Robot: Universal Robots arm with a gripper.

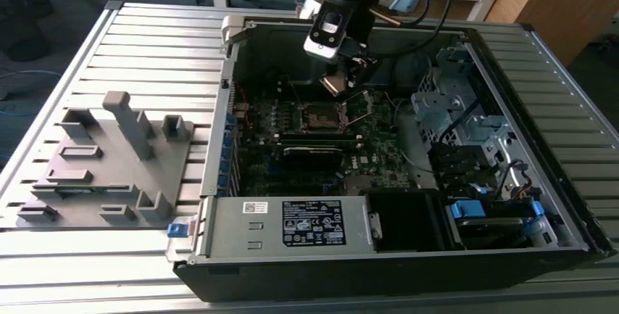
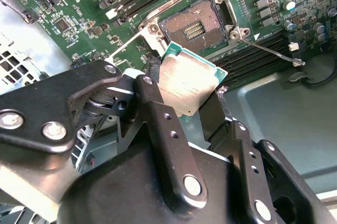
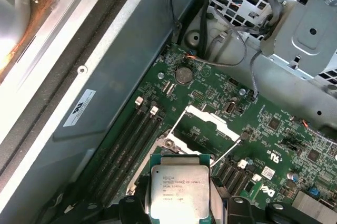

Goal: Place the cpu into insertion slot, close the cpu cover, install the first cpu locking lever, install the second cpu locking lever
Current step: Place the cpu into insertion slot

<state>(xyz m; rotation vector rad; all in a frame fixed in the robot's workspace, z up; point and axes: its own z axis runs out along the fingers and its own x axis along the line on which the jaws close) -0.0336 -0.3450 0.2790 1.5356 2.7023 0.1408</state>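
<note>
My gripper hangs inside the open computer case, shut on the cpu, a flat square chip with a dull silver top and green edge. The chip is tilted and held just above and beside the insertion slot, a black square socket with a grid of contacts on the green motherboard. In the first wrist view the cpu sits between my black fingers and covers most of the socket. The cpu cover, a silver frame, stands raised open beyond it. Thin wire levers stick out, unlatched.
The black case wall rings the board. Drive cages and cables fill the exterior view's right, a power supply the near side. Long memory slots lie beside the socket. A grey fixture block rests on the slatted table.
</note>
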